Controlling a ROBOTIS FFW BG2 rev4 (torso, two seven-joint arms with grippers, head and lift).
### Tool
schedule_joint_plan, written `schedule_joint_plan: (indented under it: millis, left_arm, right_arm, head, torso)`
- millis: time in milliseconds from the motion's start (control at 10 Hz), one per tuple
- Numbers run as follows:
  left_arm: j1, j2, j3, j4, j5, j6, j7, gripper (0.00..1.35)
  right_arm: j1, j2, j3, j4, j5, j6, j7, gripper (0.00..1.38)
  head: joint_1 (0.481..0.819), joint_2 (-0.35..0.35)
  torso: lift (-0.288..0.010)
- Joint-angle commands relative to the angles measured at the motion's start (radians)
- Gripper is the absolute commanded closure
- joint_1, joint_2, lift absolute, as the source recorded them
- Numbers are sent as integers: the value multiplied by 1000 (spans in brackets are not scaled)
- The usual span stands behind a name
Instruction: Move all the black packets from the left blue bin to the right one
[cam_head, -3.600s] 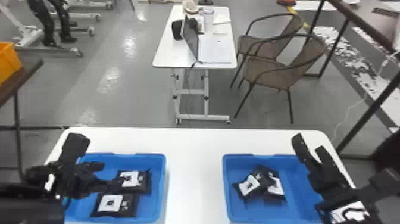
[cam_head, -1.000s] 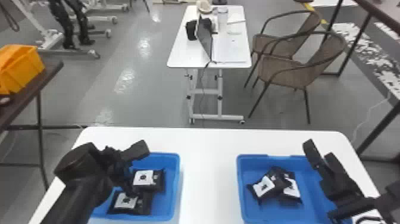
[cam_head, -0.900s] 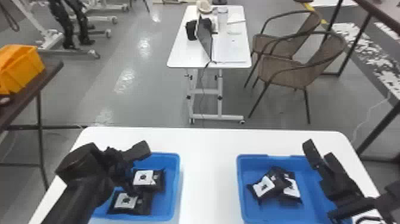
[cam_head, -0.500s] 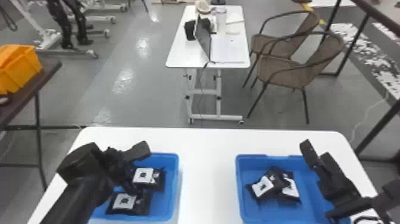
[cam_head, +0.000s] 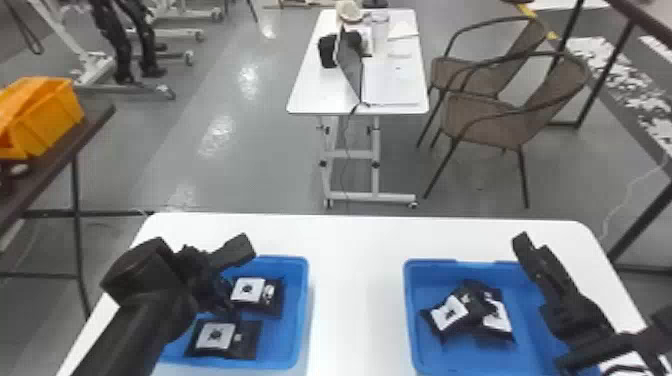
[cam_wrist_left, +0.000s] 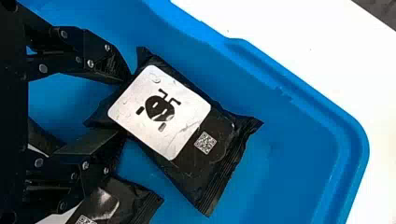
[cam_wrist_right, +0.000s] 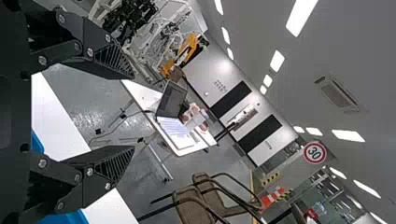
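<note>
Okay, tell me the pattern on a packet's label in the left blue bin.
The label is white with a black figure, clearest in the left wrist view.

In the head view, the left arm (cam_head: 140, 310) hides the left blue bin's (cam_head: 302, 310) left side; the right arm (cam_head: 590, 335) covers part of the right blue bin (cam_head: 411, 310), whose near edge is cut off below; the overlapping packets (cam_head: 450, 315) there blur together, their shared outlines unclear; in the left wrist view, the left tool (cam_head: 235, 252) partly hides one packet's (cam_wrist_left: 159, 112) end; another packet (cam_wrist_left: 126, 198) is cut off by the edge.
</note>
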Motion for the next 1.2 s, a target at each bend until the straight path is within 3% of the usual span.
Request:
schedule_joint_plan:
  millis: [0, 400, 500, 700, 900, 1100]
  left_arm:
    - [-6, 0, -4, 0, 7, -14, -18, 725]
    - [-4, -16, -18, -6, 9, -20, -47, 826]
    - [5, -17, -18, -20, 15, -27, -47, 1193]
    - [33, -22, -9, -74, 30, -27, -53, 1190]
    - [139, -26, 45, -287, 72, -12, -84, 1190]
    - [266, -52, 99, -532, 151, 9, -105, 1190]
  right_arm:
    - [-7, 1, 0, 5, 0, 7, 10, 593]
    - [-16, 1, 0, 20, 2, 30, 39, 595]
    - [-19, 1, 2, 23, 2, 31, 44, 596]
    - [-22, 1, 2, 26, 2, 39, 50, 596]
    - [-30, 1, 15, 32, 6, 48, 59, 596]
    - [-37, 1, 20, 37, 12, 48, 79, 596]
  head:
    - [695, 72]
    - [695, 60]
    - [695, 57]
    - [695, 53]
    - [695, 49]
    - [695, 56]
  torso:
    - [0]
    - [0]
    - [0]
    - [0]
    - [0]
    - [0]
